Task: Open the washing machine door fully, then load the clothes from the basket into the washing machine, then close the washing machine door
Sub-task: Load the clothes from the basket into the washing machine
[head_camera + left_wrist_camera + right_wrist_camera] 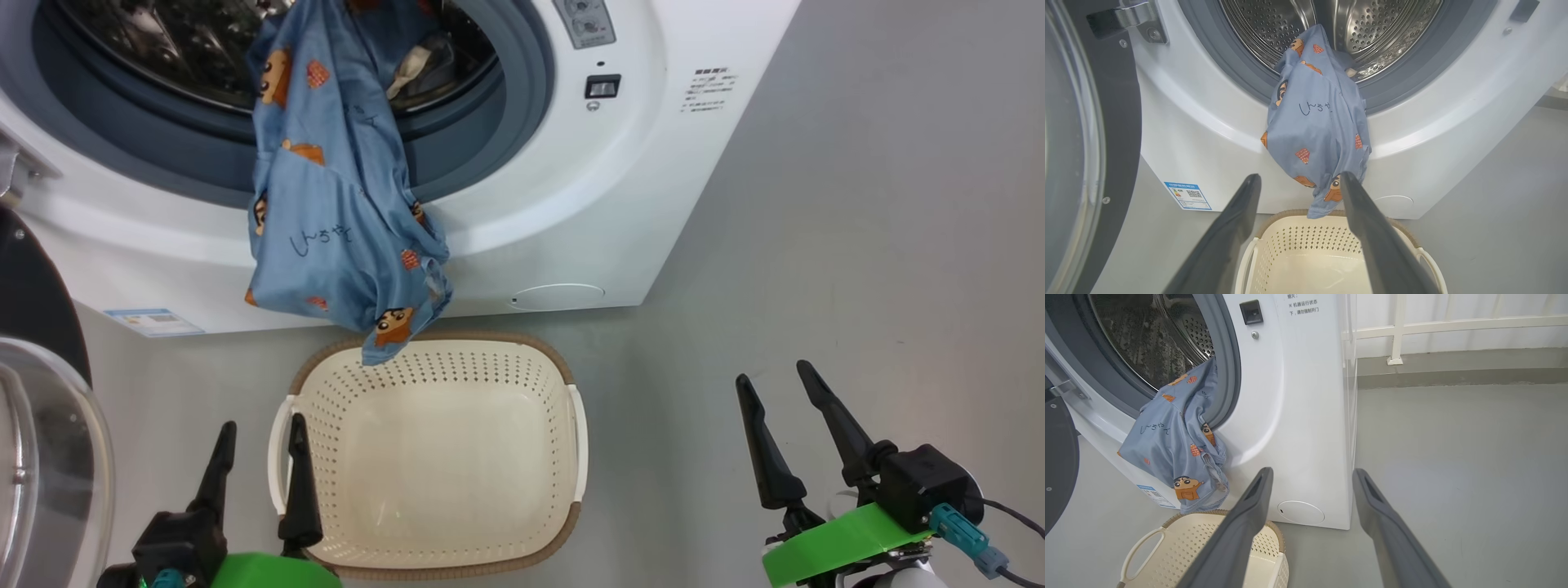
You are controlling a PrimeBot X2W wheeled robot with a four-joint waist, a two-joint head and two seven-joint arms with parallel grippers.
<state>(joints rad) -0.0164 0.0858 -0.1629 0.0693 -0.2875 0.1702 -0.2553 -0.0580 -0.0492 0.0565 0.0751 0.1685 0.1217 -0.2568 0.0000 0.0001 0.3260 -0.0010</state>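
The washing machine [571, 204] stands with its door [41, 457] swung wide open at the left. The light-blue clothes [343, 212] hang half out of the drum over the gasket, their lower end dangling just above the basket [445, 457], which holds nothing. My left gripper [260, 425] is open at the basket's left handle, holding nothing. My right gripper [775, 376] is open over the floor to the basket's right. In the left wrist view the clothes [1316, 126] droop between my fingers [1237, 220] and the drum. The right wrist view has the clothes [1175, 445] at the left.
Grey floor [857, 245] spreads to the right of the washing machine. A blue label [151, 321] sits low on its front. A white railing [1453, 326] and low kerb run along the back in the right wrist view.
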